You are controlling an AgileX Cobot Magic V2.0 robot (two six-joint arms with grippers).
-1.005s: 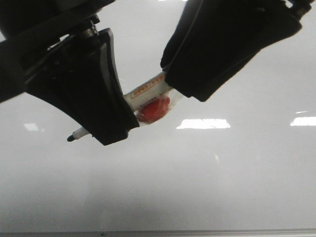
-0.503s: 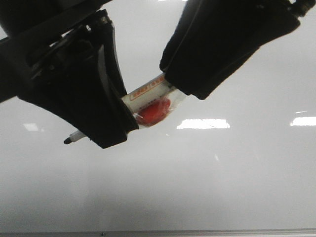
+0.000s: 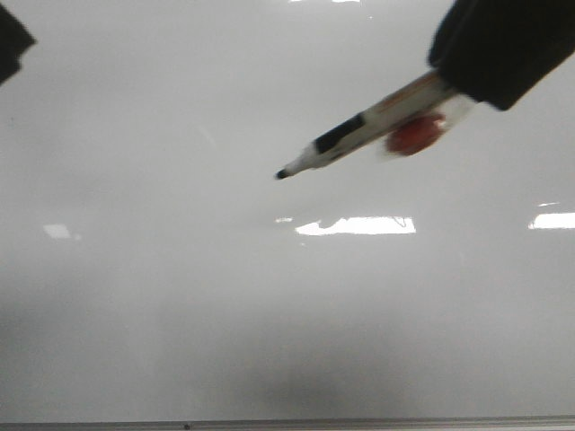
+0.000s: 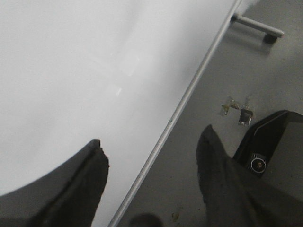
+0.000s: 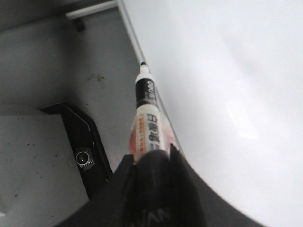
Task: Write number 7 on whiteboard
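Observation:
The whiteboard (image 3: pixel 225 305) is glossy pale grey-white and fills the front view; its thin metal edge (image 3: pixel 287 423) runs along the bottom. No number 7 shows on it. My right gripper (image 3: pixel 467 85) at the upper right is shut on a white marker (image 3: pixel 368 124) with a black band and a red blob on its barrel. The marker's bare black tip (image 3: pixel 282 174) points left and down in front of the board. In the right wrist view the gripper (image 5: pixel 154 158) clamps the marker (image 5: pixel 147 125). My left gripper (image 4: pixel 151 151) is open and empty; only a dark corner (image 3: pixel 9 36) shows in front.
Bright glare patches (image 3: pixel 358 224) lie across the board's middle. In the wrist views the board's metal edge (image 4: pixel 189 94) borders grey floor (image 4: pixel 189 156), with a stand foot (image 4: pixel 258 27) and a black camera housing (image 5: pixel 84 156).
The left gripper has let go of the marker and drawn back to the upper left corner. The right gripper has carried the marker up and to the right.

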